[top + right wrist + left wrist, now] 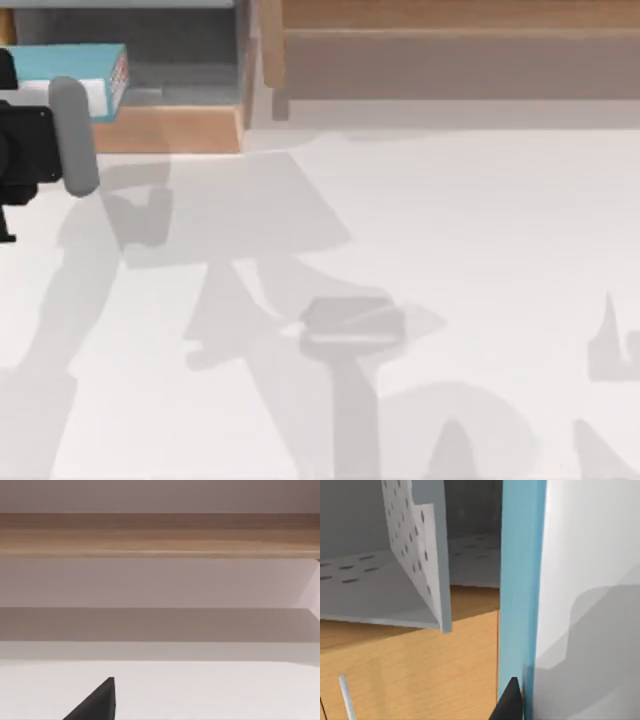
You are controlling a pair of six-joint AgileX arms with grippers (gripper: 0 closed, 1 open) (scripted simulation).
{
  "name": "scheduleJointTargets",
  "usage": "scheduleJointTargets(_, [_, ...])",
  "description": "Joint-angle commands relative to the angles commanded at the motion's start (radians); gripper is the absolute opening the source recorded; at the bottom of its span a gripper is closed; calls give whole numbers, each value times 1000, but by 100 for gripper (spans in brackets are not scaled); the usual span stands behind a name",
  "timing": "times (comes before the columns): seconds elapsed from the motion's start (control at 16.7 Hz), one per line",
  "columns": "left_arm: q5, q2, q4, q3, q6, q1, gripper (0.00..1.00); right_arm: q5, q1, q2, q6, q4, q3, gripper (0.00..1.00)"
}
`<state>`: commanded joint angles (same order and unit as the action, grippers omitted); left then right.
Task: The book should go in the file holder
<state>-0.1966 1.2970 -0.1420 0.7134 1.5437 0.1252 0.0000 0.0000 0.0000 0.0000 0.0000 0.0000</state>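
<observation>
- At the far left edge of the top view, the left arm reaches toward the file holder, which stands at the surface's back left corner.
- The book sits over the holder's grey interior, behind the tan front panel, its teal cover up and its white page edges with reddish marks facing right.
- In the left wrist view the book shows as a narrow teal band, with a dark fingertip against it; the jaws appear pinched on the book, though the second finger is hidden.
- That view also shows the holder's perforated grey divider beside the book, apart from it.
- Right of the holder, the long brown shelf runs along the back edge; the white surface in front lies open.
- The right wrist view shows the shelf and one dark fingertip; I cannot tell how those jaws stand.
</observation>
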Motion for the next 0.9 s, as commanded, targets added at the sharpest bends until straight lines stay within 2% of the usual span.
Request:
scheduleJointTargets(0.42, [22,131,-412,-156,-37,-82,0,0,0,0,0,0,0,100])
scheduleJointTargets(0.72, [42,232,-591,-172,-28,-28,0,0,0,0,0,0,0,100])
scheduleJointTargets(0.9, [46,293,-634,-145,-18,27,0,0,0,0,0,0,0,100])
